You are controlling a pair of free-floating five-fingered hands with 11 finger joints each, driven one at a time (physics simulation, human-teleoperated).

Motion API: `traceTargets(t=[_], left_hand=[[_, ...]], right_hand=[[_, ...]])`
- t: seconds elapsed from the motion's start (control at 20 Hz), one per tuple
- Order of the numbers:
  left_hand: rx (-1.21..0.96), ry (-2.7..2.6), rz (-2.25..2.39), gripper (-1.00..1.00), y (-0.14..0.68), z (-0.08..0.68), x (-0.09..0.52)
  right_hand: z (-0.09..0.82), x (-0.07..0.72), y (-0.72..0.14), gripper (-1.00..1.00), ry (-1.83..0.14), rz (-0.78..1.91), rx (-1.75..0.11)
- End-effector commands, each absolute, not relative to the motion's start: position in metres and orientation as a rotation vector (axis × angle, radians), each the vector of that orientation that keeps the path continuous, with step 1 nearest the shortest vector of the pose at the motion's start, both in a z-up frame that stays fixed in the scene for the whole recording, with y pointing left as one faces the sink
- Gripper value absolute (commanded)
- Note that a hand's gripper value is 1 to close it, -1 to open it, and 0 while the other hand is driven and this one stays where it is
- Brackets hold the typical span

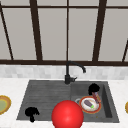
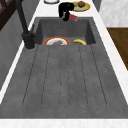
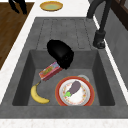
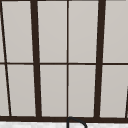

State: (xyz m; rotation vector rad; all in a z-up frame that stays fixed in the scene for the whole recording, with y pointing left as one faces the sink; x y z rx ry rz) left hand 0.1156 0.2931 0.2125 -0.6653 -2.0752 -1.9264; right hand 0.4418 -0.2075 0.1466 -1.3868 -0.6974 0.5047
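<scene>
The right hand (image 3: 60, 54) grips one end of a red box (image 3: 50, 71) over the sink basin (image 3: 100, 75); the box slants down and away from the palm, above the banana (image 3: 38, 95), beside the plate (image 3: 86, 98). The left hand (image 1: 31, 112) hangs curled in front of the counter.

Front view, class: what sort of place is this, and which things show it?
Most likely a kitchen, at its sink: a dark basin with a black faucet, a window behind, and a plate holding an eggplant.
</scene>
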Motion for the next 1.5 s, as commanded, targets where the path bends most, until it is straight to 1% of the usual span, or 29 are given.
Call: traceTargets(t=[0.0,0.7,1.45], left_hand=[[-0.665,-2.075,-1.926,0.0,0.293,0.213,0.116],[-0.665,-2.075,-1.926,0.0,0.293,0.213,0.116],[-0.665,-2.075,-1.926,0.0,0.293,0.213,0.116]], right_hand=[[0.166,0.429,-0.207,1.0,-0.741,0.597,-1.432],[0.209,0.402,-0.205,1.0,-0.775,0.696,-1.48],[0.23,0.373,-0.206,1.0,-0.808,0.761,-1.469]])
